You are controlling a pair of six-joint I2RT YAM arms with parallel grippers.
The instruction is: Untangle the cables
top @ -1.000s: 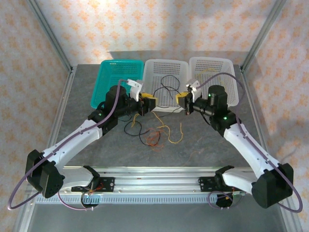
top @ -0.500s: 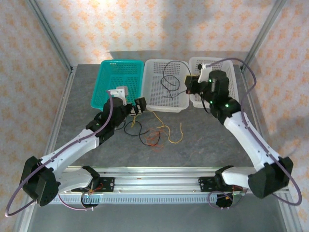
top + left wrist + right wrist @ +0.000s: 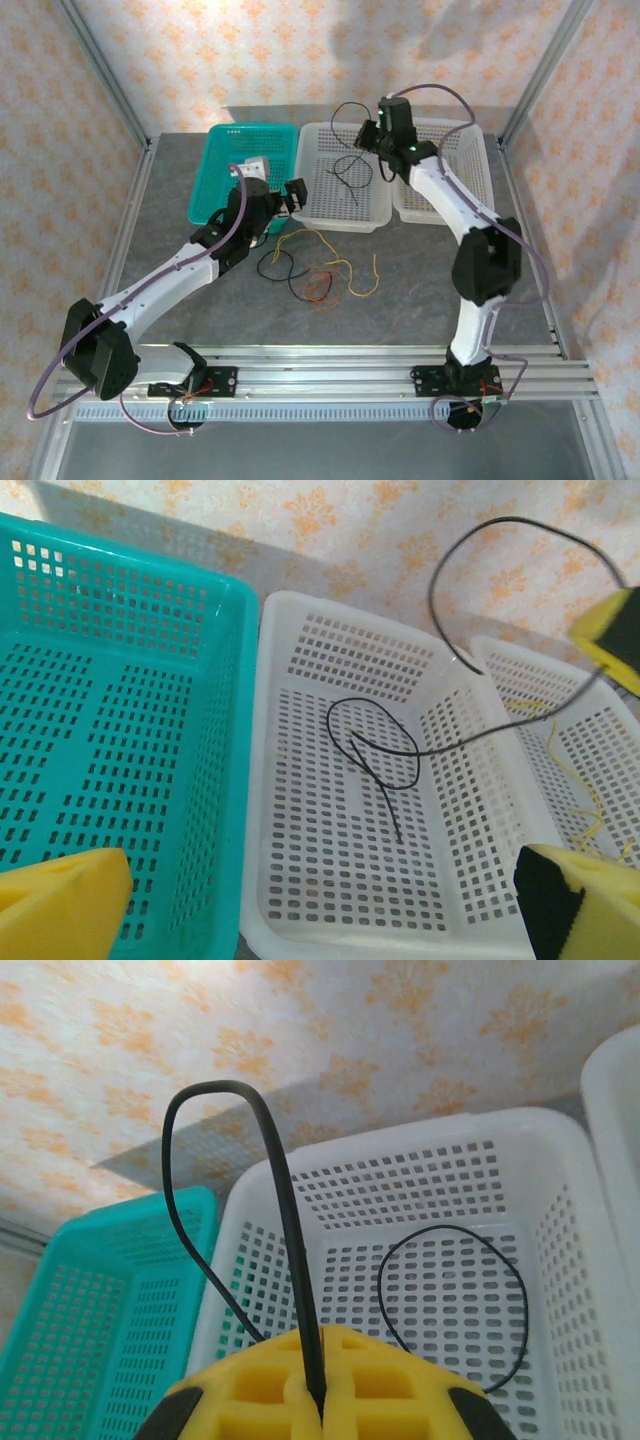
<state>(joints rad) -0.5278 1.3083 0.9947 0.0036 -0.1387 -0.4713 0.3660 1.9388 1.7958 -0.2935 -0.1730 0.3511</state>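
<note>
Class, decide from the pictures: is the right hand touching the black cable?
Touching. The right wrist view shows the black cable pinched in the seam between the closed yellow pads of the right hand.

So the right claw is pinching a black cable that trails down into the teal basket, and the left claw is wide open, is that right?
One thing is off: the black cable pinched by the right claw trails down into the middle white basket, as the left wrist view shows. The left claw is wide open.
</note>
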